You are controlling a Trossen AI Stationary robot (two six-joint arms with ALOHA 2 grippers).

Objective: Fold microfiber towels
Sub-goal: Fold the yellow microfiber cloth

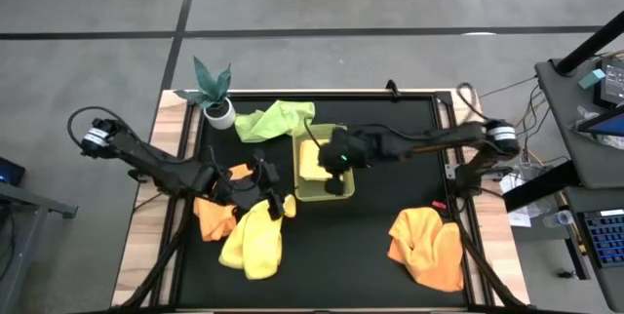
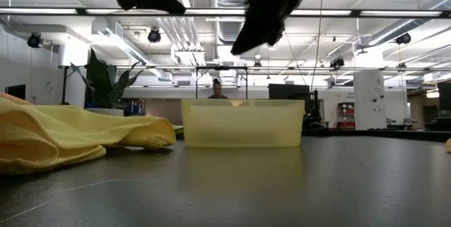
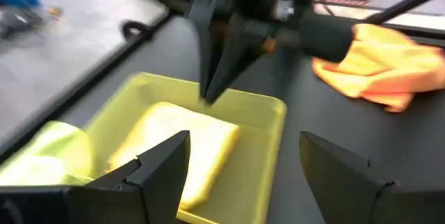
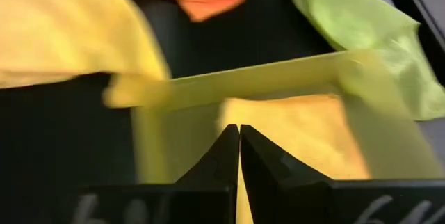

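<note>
The right gripper has its jaws pressed together on nothing, poised over the tray with its tips just above the folded yellow towel lying inside; the left gripper has its jaws wide apart and empty, hanging above the table beside the tray's left wall, over the loose yellow towel that lies against an orange towel; judging by this, one towel is folded and stowed and the step in hand is to start on the next; the left jaws should come straight down on one free corner of the loose yellow towel, taking a single layer and none of the orange beneath it, since the two overlap; the right arm would do well to lift clear of the tray without nudging the folded towel, then take the opposite corner; the green towel lies behind the tray near the plant; another orange towel lies well apart at the front right
</note>
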